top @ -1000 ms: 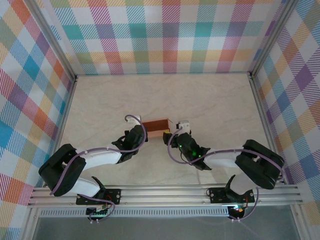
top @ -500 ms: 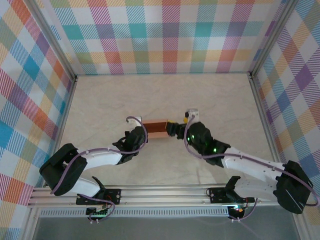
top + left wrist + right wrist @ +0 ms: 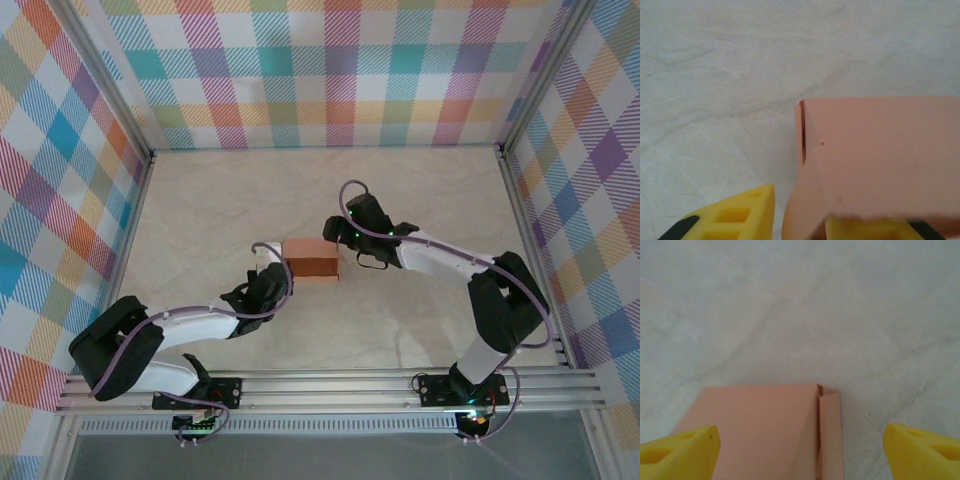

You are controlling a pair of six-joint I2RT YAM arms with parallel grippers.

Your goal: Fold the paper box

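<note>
The paper box is a small salmon-orange folded box lying on the marble table, near its middle. My left gripper is at the box's left end. In the left wrist view the box has its left edge between the yellow fingers. One finger stands clear of the wall and the other lies inside the box, so the left gripper is open. My right gripper reaches in from the far right. It is wide open over the box's end, where a folded flap seam shows.
Plaid walls close in the table at the back and both sides. An aluminium rail with the arm bases runs along the near edge. Bare tabletop lies behind and to the right of the box.
The right arm has swung from the near right of the box round to its far right side. The left jaws, shut before, have parted. The box now lies slightly lower, showing more of its top.
</note>
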